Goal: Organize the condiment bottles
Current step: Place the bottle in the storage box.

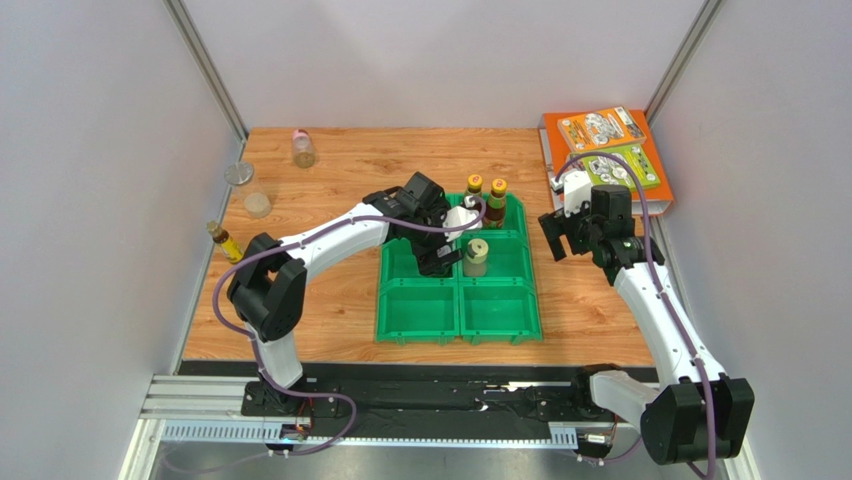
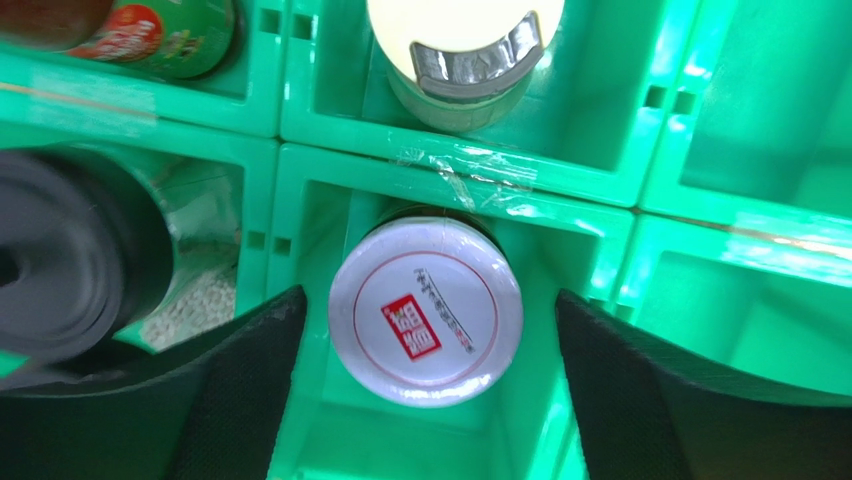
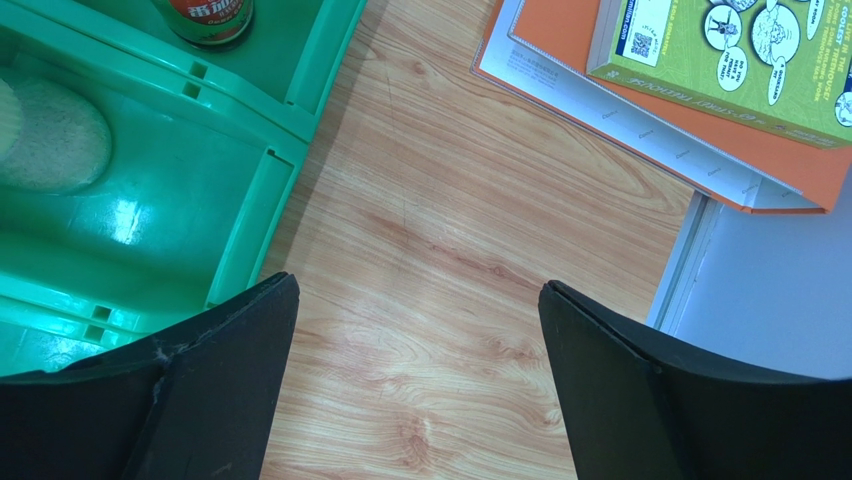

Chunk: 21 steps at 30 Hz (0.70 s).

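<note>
In the left wrist view a jar with a white lid and red stamp (image 2: 425, 312) stands in a compartment of the green bin (image 2: 455, 170). My left gripper (image 2: 425, 296) is open, its fingers on either side of the lid with a gap on each side. Around it stand a silver-collared bottle (image 2: 465, 50), a grey-capped jar of granules (image 2: 70, 265) and a red-labelled bottle (image 2: 135, 30). From above, the left gripper (image 1: 440, 256) hangs over the bin's middle-left compartment. My right gripper (image 3: 417, 285) is open over bare wood, holding nothing.
Two orange-capped bottles (image 1: 486, 188) stand in the bin's back right compartment and a pale-capped jar (image 1: 476, 256) in the middle right. At the table's left are a pink-capped bottle (image 1: 303, 148), two clear jars (image 1: 248, 188) and an amber bottle (image 1: 225, 241). Books (image 1: 605, 150) lie back right.
</note>
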{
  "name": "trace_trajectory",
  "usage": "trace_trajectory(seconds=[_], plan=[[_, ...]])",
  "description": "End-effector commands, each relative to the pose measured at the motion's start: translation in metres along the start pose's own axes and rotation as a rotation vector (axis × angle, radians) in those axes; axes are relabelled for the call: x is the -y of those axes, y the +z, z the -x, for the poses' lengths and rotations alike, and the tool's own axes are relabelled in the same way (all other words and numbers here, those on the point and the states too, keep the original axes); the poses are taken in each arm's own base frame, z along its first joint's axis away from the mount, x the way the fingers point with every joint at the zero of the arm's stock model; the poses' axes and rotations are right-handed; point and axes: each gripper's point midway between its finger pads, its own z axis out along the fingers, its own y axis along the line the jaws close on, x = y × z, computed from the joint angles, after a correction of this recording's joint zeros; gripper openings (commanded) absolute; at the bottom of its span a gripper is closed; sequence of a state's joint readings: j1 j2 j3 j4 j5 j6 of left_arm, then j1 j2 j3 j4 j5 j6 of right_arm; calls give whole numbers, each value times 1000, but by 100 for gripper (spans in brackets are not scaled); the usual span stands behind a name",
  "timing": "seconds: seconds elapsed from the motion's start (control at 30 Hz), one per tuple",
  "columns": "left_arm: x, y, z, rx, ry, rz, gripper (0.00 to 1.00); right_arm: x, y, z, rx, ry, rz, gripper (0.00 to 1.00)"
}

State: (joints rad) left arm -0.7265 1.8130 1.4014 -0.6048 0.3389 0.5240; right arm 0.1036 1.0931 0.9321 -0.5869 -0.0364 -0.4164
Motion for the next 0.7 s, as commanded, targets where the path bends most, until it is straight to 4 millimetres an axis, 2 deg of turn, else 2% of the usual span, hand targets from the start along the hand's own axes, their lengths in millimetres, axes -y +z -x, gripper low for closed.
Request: trace_trajectory(seconds=[0.0,0.07,0.1,0.17,0.2,0.33,0.37,0.43,0.47,0.53,0.57,0.63,0.67], plan=[[3,-47,31,106,38,60,99,6,-13,28,93,-14,-14,93],[4,-59,32,118,47,85,99,6,-14,29,97,-12,-12,93],[0,-77,38,140,58,133,100,6,-14,29,97,-12,-12,93],[-5,-96,39,153,51,188,99,6,-14,29,95,-11,-12,93],[-12,-116,40,163,45,260,99,5,-14,30,98,-12,-8,93],[-48,-175,24,179,-56,460,99,4,-15,30,103,-15,-5,93],[-66,-192,8,167,-104,525,99,4,-15,30,101,-14,-5,93],[-87,-222,-7,169,-160,634,99,3,-15,31,104,-17,-3,93],[-106,-243,-29,159,-224,700,99,3,-15,31,106,-17,-1,93],[-125,-265,-47,151,-284,773,99,3,-15,31,107,-20,0,93],[-140,-279,-68,134,-344,818,100,3,-15,31,105,-20,0,93],[-157,-297,-85,144,-413,866,99,2,-15,32,108,-22,1,93],[-169,-306,-105,134,-464,891,99,2,-16,32,110,-22,0,93]])
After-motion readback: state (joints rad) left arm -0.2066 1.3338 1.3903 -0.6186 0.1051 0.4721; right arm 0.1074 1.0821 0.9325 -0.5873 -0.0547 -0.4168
